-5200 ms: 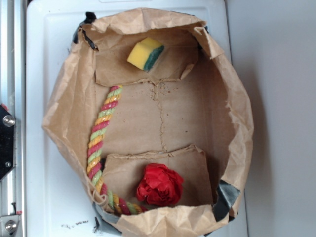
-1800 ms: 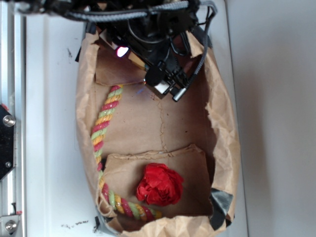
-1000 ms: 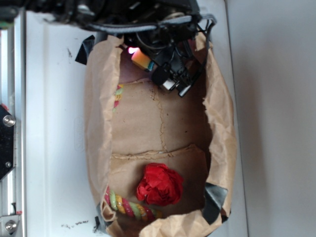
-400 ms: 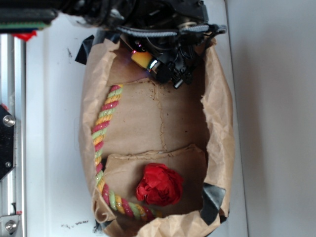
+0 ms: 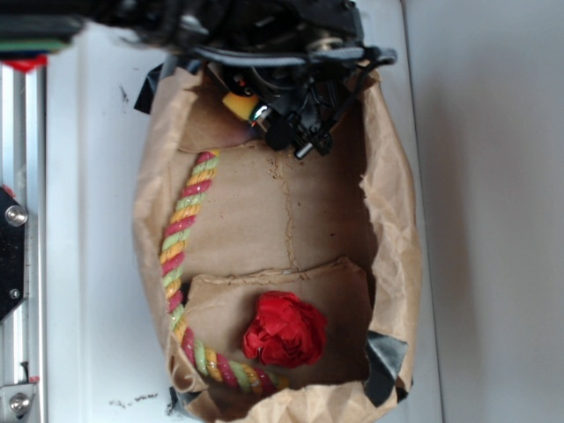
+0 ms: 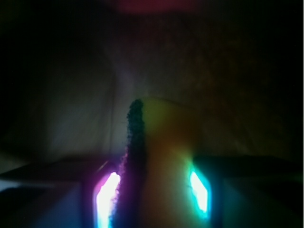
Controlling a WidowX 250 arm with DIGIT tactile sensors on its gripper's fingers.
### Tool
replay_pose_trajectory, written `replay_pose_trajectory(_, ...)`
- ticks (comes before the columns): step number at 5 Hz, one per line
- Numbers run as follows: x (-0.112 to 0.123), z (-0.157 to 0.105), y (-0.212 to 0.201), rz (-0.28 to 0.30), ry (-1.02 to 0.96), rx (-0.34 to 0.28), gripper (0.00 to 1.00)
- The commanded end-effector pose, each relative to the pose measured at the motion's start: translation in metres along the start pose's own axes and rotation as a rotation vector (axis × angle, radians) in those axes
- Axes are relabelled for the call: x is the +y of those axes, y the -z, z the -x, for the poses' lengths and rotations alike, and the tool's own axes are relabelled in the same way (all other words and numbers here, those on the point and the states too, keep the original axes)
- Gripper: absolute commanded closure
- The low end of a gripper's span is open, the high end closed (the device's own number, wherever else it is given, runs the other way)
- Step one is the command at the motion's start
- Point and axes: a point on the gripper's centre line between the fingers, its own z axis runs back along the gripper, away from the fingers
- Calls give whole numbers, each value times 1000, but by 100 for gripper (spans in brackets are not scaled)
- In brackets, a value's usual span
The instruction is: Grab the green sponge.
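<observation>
I am looking down at a white tabletop [image 5: 97, 264] carrying a crumpled brown paper bag [image 5: 392, 211] standing upright, open at the top, its walls standing up around a creased paper floor. The black robot arm [image 5: 264, 26] is reaching in across the top of the exterior view, its cables and links covering the bag's far end. Along the bag's left wall a twisted rope of red, yellow and green strands [image 5: 181, 238] is running from near the arm down to the near end, where it is curling along the bottom edge. On the folded flap at the near end a red rose-shaped paper ball [image 5: 285, 330] is sitting, just beside the rope's tail and well apart from the arm. A strip of dark tape [image 5: 386, 359] is showing at the bag's lower right corner. At the far end the gripper [image 5: 256, 110] is clamped on the green sponge [image 5: 235, 103], of which only a yellow corner is peeking out under the black hardware. In the dim wrist view, the sponge [image 6: 161, 166] is standing between the two glowing finger pads [image 6: 107, 194], its dark scouring layer on the left and its yellow foam on the right, both pads pressing against its sides.
</observation>
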Motion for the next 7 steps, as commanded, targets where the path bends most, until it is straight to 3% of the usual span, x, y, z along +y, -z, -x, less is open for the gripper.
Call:
replay_pose_trajectory(1, -14, 5, -71, 100, 228, -132, 100)
replay_pose_trajectory(3, -43, 22, -116, 118, 614, -157, 100)
replay_pose_trajectory(4, -53, 29, -131, 84, 757, -143, 100)
replay_pose_trajectory(5, -53, 29, -147, 127, 861, -115, 100)
replay_pose_trajectory(7, -46, 37, -169, 133, 915, -94, 100)
